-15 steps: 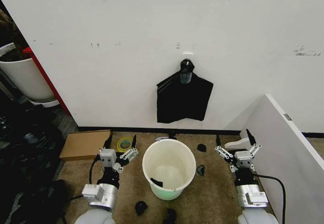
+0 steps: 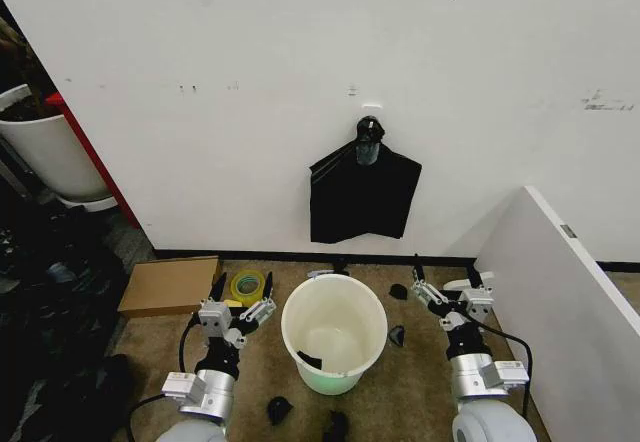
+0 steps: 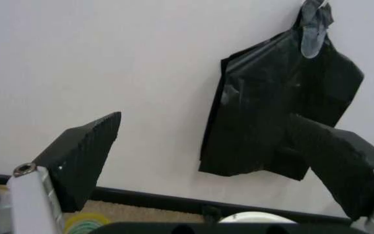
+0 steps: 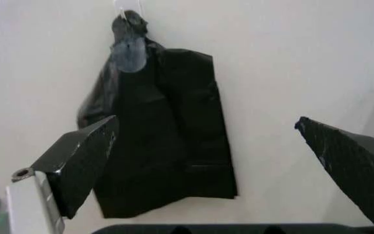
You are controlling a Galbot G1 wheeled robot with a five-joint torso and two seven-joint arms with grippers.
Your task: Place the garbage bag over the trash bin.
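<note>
The trash bin (image 2: 340, 312) is a round cream-white bucket standing upright on the carpet between my two arms, with a small black scrap (image 2: 310, 360) at its bottom. The garbage bag is in view. It is a flat black bundle with a knotted top (image 2: 362, 200) hanging from a hook on the wall behind the bin; it also faces both wrist cameras (image 3: 271, 112) (image 4: 161, 136). My left gripper (image 2: 242, 287) (image 3: 210, 161) is open to the left of the bin. Open too, my right gripper (image 2: 444, 272) (image 4: 213, 165) stands to the bin's right. Both point at the wall and hold nothing.
A cardboard box (image 2: 170, 284) and a tape roll (image 2: 247, 285) lie left of the bin. Black scraps (image 2: 396, 336) dot the carpet around it. A white panel (image 2: 570, 292) closes the right side. A larger off-white tub (image 2: 45, 152) and dark clutter sit far left.
My right gripper has moved left and forward, closer to the bin. The left gripper has shifted slightly. Both stay open.
</note>
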